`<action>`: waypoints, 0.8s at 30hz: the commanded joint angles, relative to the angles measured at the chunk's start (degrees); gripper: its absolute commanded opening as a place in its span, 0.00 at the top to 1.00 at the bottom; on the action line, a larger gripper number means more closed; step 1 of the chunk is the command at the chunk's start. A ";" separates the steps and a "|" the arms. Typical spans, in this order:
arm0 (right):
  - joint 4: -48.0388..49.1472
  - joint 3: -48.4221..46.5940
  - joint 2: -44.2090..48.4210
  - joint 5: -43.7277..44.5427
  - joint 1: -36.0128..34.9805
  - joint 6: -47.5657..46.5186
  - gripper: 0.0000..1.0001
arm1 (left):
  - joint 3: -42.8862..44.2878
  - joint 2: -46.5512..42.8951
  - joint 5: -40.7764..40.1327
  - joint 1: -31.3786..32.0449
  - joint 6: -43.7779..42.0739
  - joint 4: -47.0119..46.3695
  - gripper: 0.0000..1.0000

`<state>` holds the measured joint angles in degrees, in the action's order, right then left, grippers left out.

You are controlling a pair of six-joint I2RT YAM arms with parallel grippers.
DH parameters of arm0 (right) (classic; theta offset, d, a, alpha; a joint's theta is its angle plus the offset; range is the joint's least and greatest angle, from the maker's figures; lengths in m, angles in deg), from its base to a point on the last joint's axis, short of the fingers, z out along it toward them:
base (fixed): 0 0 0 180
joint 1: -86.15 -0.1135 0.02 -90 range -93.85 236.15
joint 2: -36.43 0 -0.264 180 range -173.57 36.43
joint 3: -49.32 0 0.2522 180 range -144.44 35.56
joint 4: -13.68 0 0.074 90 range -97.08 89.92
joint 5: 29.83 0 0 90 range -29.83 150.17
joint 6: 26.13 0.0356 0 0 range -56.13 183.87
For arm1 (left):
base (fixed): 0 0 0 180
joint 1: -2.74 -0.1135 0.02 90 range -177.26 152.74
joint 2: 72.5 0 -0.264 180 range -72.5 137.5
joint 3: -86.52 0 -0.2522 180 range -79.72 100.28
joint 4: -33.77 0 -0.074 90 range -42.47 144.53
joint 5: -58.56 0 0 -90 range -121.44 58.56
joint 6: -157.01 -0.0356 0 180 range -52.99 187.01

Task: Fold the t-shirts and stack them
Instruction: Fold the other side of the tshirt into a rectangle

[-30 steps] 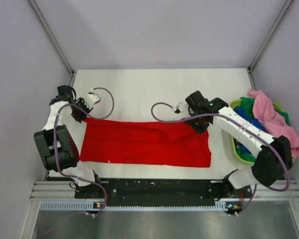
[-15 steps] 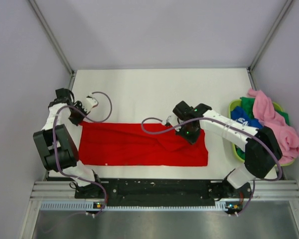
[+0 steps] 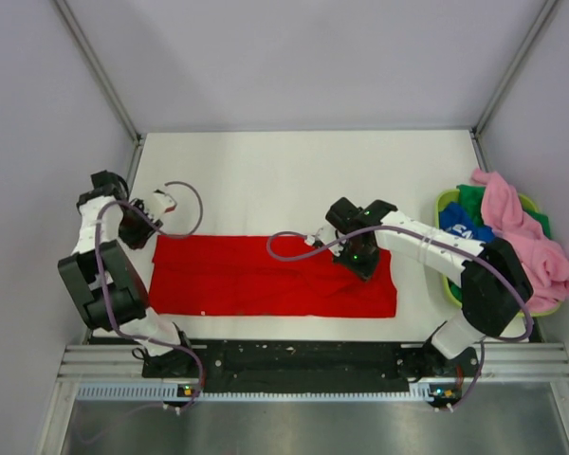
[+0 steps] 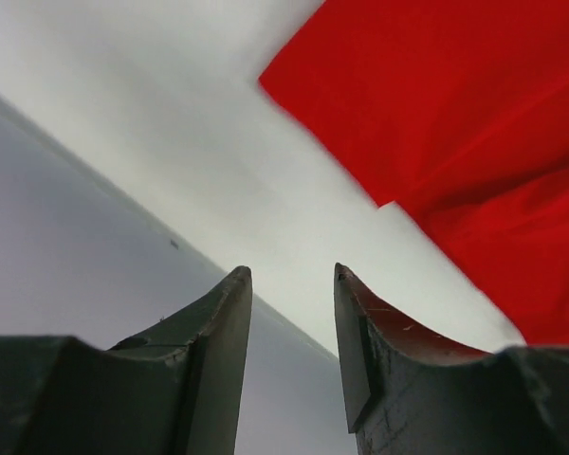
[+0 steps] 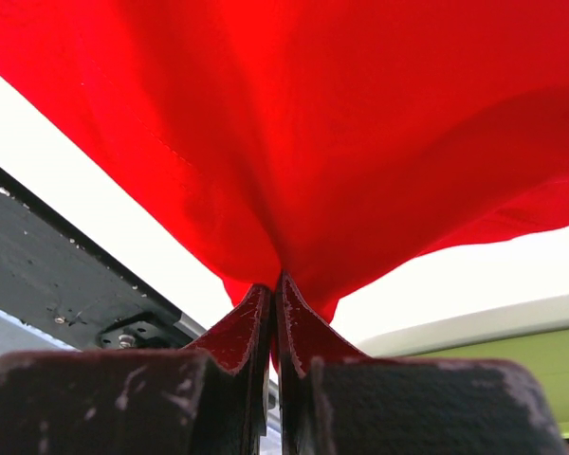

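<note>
The red t-shirt (image 3: 266, 277) lies as a long folded band across the near part of the white table (image 3: 294, 171). My right gripper (image 3: 358, 258) is shut on a pinch of its cloth near the right end; in the right wrist view the red cloth (image 5: 303, 133) hangs from the closed fingertips (image 5: 276, 284). My left gripper (image 3: 136, 230) is open and empty just off the shirt's far left corner; the left wrist view shows that corner (image 4: 436, 123) ahead of the spread fingers (image 4: 289, 275). Blue (image 3: 463, 226), pink (image 3: 517, 227) and dark green (image 3: 472, 197) shirts sit in the basket.
The lime-green basket (image 3: 452, 284) stands at the table's right edge, pink cloth spilling over its rim. Grey walls close in the left, right and back. The black mounting rail (image 3: 294, 358) runs along the near edge.
My right gripper has moved left and nearer with the red cloth. My left gripper has let go and drawn back to the left.
</note>
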<state>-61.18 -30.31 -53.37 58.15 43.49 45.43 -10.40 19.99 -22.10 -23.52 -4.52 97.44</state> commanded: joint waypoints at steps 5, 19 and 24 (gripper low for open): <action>0.54 -0.31 -1.78 -8.49 1.16 -4.15 1.00 | -1.63 -14.60 24.53 27.53 9.12 7.58 0.56; 3.71 -7.78 -15.65 -25.13 19.18 0.50 1.00 | -4.20 -11.11 47.32 54.82 6.52 3.67 0.59; 3.97 -8.23 -19.18 -27.16 22.35 3.31 1.00 | -4.62 -11.01 51.49 57.80 4.06 1.30 0.53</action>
<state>-57.82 -36.58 -71.09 34.74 63.36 46.61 -14.53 9.52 23.58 31.82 0.27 102.93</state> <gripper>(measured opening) 0.007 0.457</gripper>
